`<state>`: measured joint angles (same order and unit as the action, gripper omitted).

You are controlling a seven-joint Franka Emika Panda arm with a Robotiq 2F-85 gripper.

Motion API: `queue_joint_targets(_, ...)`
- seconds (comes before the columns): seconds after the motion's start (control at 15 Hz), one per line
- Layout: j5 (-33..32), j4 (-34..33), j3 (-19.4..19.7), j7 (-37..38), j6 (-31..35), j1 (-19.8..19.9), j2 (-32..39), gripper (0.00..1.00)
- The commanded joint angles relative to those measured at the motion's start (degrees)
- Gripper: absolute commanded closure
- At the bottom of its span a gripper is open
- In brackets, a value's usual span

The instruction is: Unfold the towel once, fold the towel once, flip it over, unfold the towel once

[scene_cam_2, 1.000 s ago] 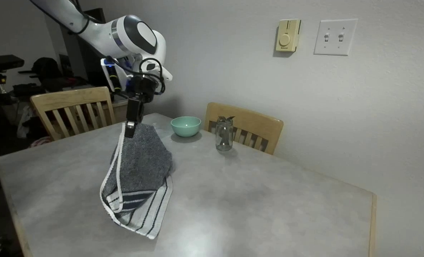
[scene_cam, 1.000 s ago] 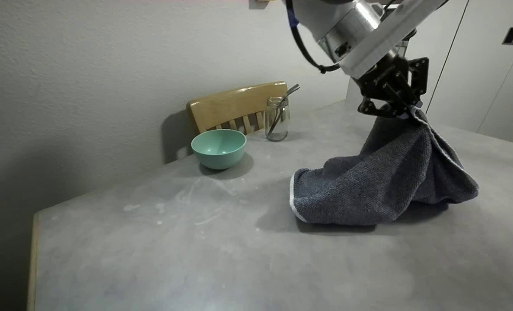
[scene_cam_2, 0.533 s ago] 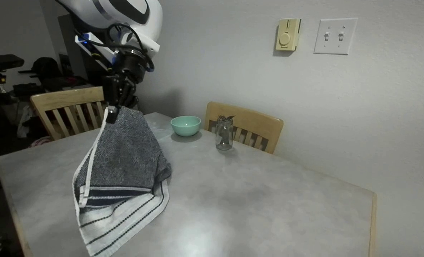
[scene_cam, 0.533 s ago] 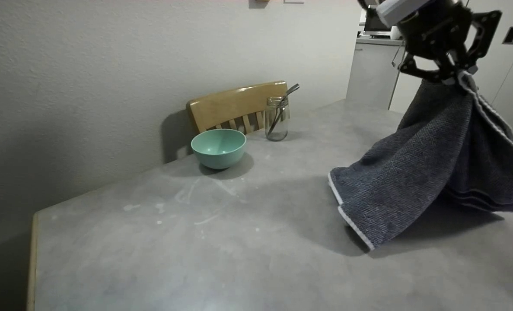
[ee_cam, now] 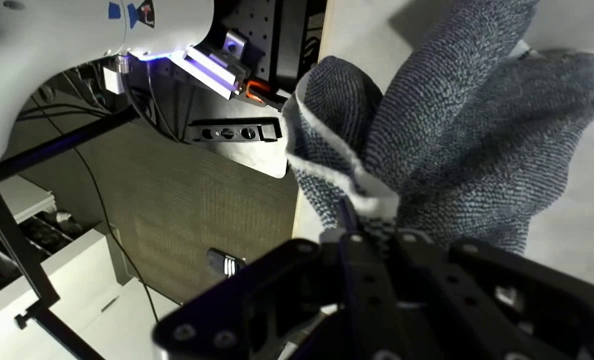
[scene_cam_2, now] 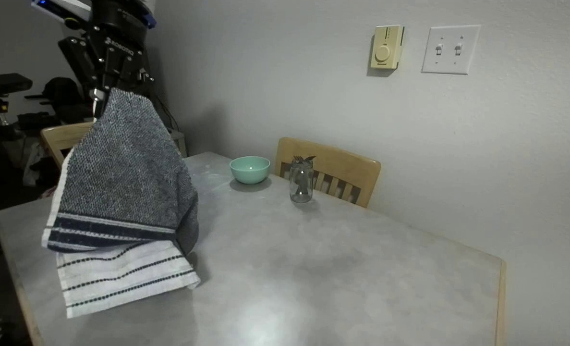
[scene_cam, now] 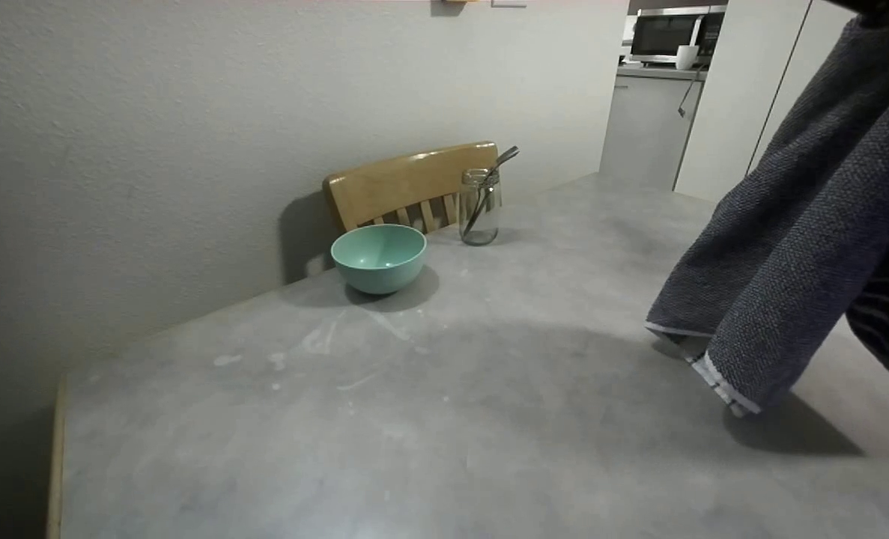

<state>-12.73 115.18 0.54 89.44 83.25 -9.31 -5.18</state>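
My fingers (ee_cam: 354, 255) are pinching the towel (scene_cam_2: 126, 168) by its pale hem; it is hanging over the table (scene_cam_2: 323, 269), striped end lowest. I am judging it light, limp and grippy, sagging wherever unsupported, so hem corners are offering the best hold.

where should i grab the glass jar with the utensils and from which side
Probably around the middle of the glass jar, coming in level from the side away from the nearest chair: it stands upright, and utensils poke out the top, hindering a grasp from above. The end effector holds the towel.
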Motion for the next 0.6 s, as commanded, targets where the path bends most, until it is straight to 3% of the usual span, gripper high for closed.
queue_joint_targets(0.0, -3.1, 3.7, -5.3, 12.8, 2.7, 1.3, -3.1, 0.99)
queue_joint_targets(0.13, -3.2, 2.4, -6.9, 12.4, 6.2, 0.9, 2.4, 0.99)
queue_joint_targets(0.27, -1.5, 0.9, -7.5, 5.6, 14.2, 0.5, 8.5, 0.99)
queue_joint_targets(0.53, -1.7, -5.6, -9.0, -0.8, 25.8, -1.6, 22.4, 0.99)
